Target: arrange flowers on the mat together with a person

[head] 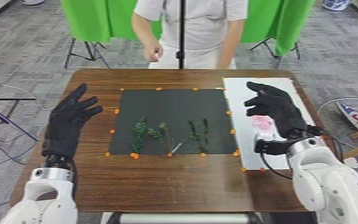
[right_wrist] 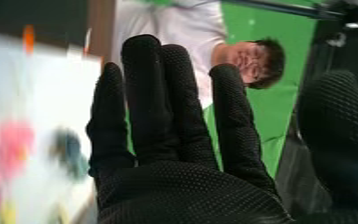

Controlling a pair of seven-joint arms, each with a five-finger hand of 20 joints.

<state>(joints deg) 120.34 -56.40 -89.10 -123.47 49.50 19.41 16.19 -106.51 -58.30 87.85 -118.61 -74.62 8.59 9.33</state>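
Flowers, left to right: past the left hand — wide, relaxed — green sprigs lie on the black mat; then a pink bloom on the white sheet; then the right hand, wide, thumb apart.

Head camera looks forward-down, right wrist's closer — both see white sheet.

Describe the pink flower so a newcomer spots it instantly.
On the brown table, a white sheet lies to the right of the dark mat. The pink flower is on that sheet, beside the right robot hand. Its pink bloom sets it apart from the green sprigs on the mat.
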